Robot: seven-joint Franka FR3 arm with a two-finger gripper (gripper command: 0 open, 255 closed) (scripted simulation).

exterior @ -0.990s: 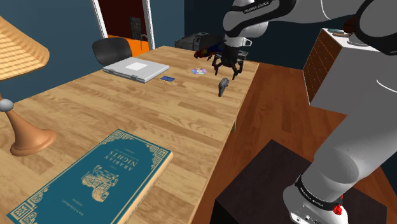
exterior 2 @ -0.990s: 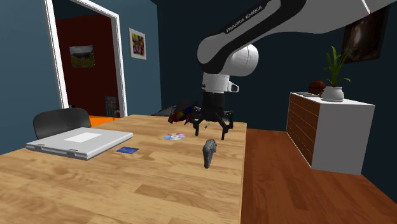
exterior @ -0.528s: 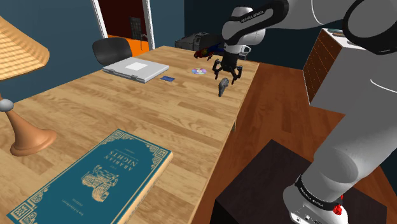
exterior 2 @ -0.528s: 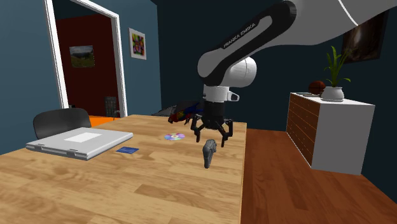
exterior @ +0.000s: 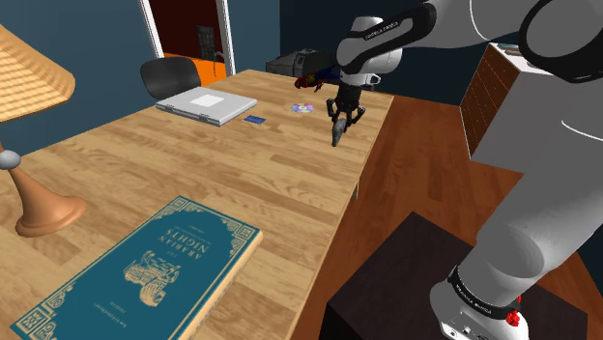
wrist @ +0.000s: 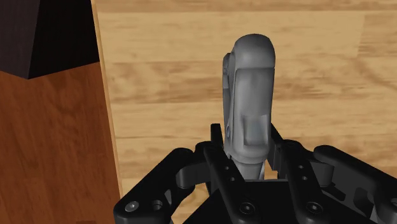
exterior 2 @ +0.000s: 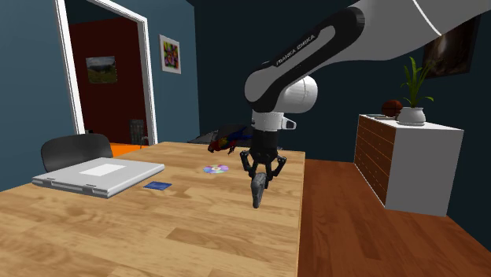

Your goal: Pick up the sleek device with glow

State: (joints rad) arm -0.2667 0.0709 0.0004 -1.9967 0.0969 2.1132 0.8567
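A slim grey device (exterior: 336, 134) lies flat on the wooden table (exterior: 242, 164), close to the edge at the shoulder view's right. My black gripper (exterior: 340, 120) has come down over it from above and is shut on it. In the wrist view the device (wrist: 249, 95) extends from between the two fingers (wrist: 216, 137), which clasp its near end on either side. The second exterior view shows the gripper (exterior 2: 260, 179) clamped on the far end of the device (exterior 2: 258, 193), which still rests on the table.
A closed grey laptop (exterior: 207, 104), a small blue card (exterior: 254, 120) and a shiny disc (exterior: 302, 108) lie farther along the table. A teal book (exterior: 145, 266) and a lamp base (exterior: 39, 208) sit near the front. A white dresser (exterior 2: 401, 161) stands beyond the floor gap.
The gripper came down from above the device and its open fingers closed on the device's far end. The device has stayed in place on the table.
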